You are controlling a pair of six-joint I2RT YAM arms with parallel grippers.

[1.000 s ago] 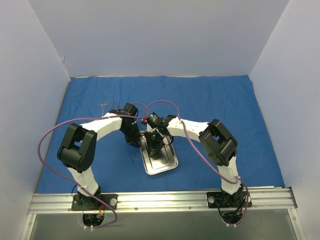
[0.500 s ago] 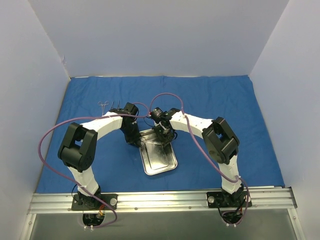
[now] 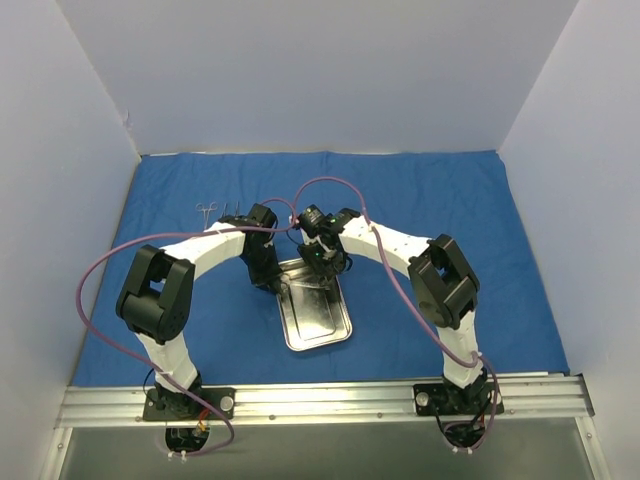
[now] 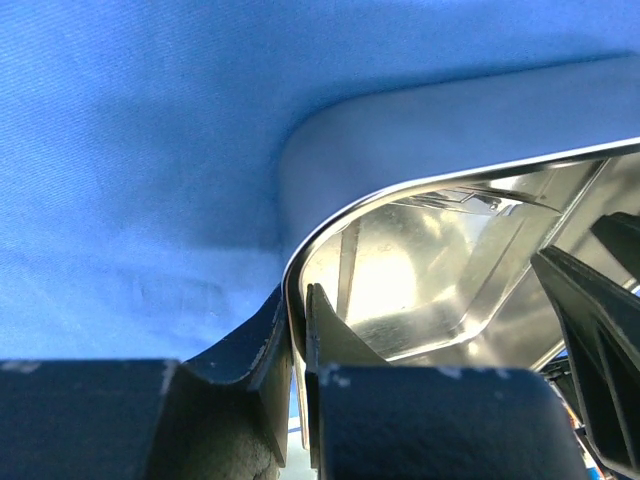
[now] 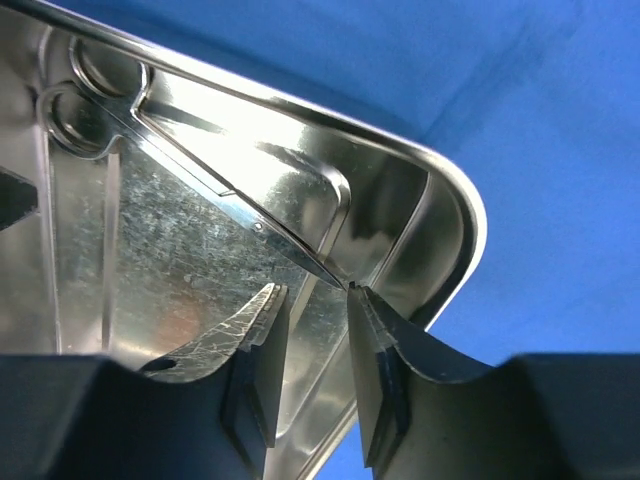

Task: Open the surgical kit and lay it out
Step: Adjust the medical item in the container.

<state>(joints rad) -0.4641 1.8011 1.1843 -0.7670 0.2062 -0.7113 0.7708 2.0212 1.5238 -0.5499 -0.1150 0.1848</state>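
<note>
A shiny steel tray (image 3: 318,318) with rounded corners lies on matte blue cloth (image 3: 450,220), its long axis running away from the arm bases. The left gripper (image 4: 297,300) pinches the tray's far-left rim. Inside the tray, the right gripper (image 5: 310,295) is narrowly parted beside the pointed tip of a thin metal instrument (image 5: 230,200), not squeezing it.

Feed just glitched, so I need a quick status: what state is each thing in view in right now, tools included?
blue cloth: unfolded, spread flat.
steel tray: open side up, one corner of the rim pinched.
left tool: shut on the steel tray's rim.
right tool: open, fingers inside the tray, either side of an instrument's tip.
instrument in tray: lying on the tray floor, apparently ungripped.
instruments on cloth: laid out beyond the left tool.
</note>
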